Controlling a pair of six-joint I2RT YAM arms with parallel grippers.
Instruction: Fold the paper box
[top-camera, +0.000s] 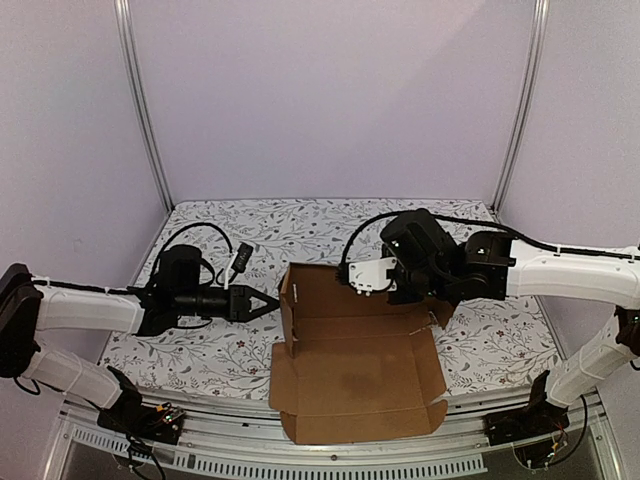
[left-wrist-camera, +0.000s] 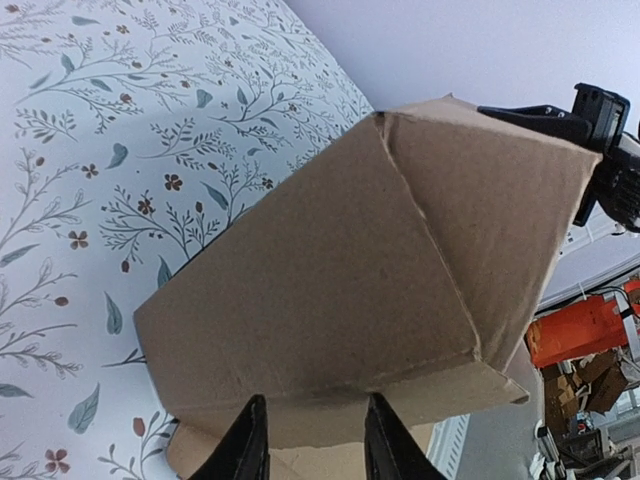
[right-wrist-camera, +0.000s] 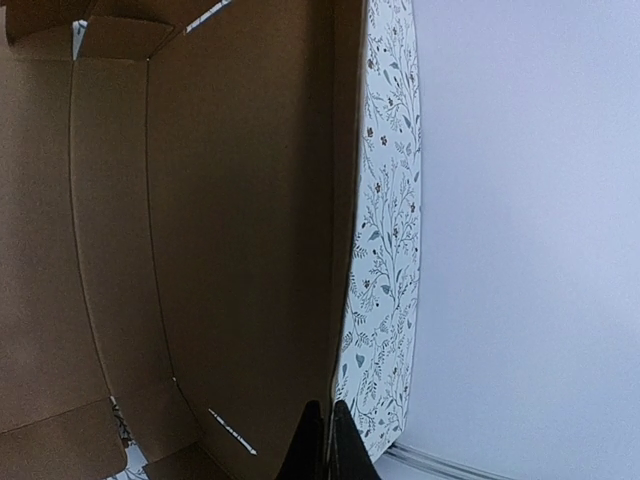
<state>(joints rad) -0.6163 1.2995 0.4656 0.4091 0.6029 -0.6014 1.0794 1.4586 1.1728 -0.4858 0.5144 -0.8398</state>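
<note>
The tabletop carries the box at its middle, close to the near edge and between the two arms. The box is only partly formed. A wide panel lies flat toward the near edge, the back wall stands up, and the left wall stands beside it at the corner. The right side lies low, with small tabs showing at its edge.

The left gripper points at the outside of the left wall, just beside it. In the wrist view its jaws are parted, with cardboard beyond them and nothing clamped between. The right gripper is pressed fully closed and sits at the rim of the back wall, inside the box. I cannot tell whether it bears on the cardboard or only hangs next to it.

I judge the step in hand to be setting up the walls, roughly midway through the fold, with the left corner just formed and the right side not yet raised.

The next move probably calls for one gripper to steady the standing walls, since a loose corrugated wall tends to spring back. The other would lift the right side and turn its tabs inward. After that the flat near panel can be brought over.
</note>
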